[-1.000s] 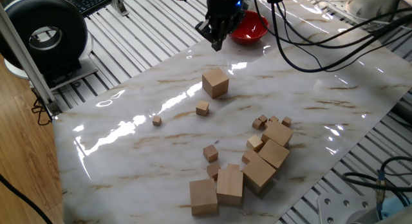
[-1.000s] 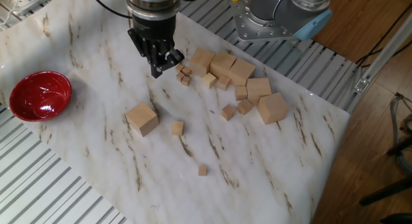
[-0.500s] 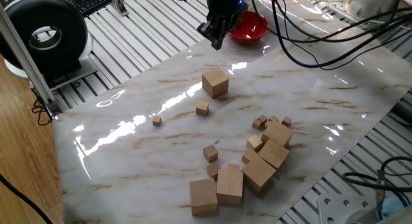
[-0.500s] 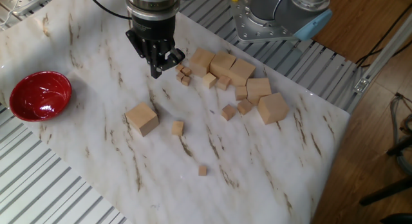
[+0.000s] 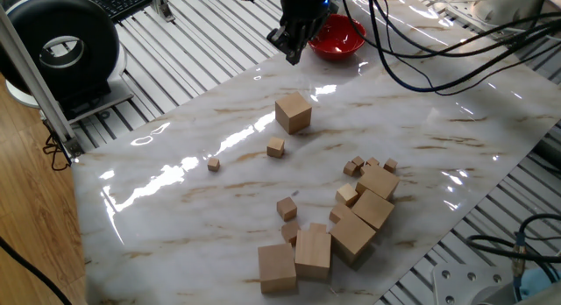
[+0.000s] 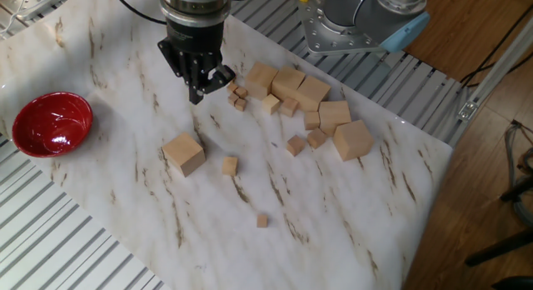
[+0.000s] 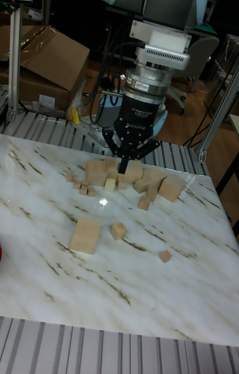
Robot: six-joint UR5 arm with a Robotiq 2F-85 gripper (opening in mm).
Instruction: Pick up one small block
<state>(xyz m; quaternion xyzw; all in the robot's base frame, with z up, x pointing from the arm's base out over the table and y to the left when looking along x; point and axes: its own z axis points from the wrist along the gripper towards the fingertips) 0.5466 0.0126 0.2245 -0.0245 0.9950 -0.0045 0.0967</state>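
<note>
One small block (image 5: 276, 147) (image 6: 229, 166) (image 7: 118, 231) lies alone on the marble table, beside a big pale-wood cube (image 5: 294, 112) (image 6: 183, 153) (image 7: 85, 235). Other small blocks (image 5: 287, 208) (image 6: 296, 145) lie at the edge of the block pile. A tiniest cube (image 5: 213, 165) (image 6: 261, 220) (image 7: 164, 256) sits apart. My gripper (image 5: 292, 54) (image 6: 198, 90) (image 7: 124, 164) hangs above the table between the pile and the red bowl, pointing down. Its fingers meet at the tips and hold nothing.
A pile of big and small wooden cubes (image 5: 351, 226) (image 6: 308, 98) (image 7: 133, 178) fills one side of the table. A red bowl (image 5: 340, 38) (image 6: 50, 123) stands near the table's far edge. Black cables (image 5: 421, 51) hang behind the arm.
The gripper has drifted slightly away from the pile, toward the bowl side of the table. No block has moved.
</note>
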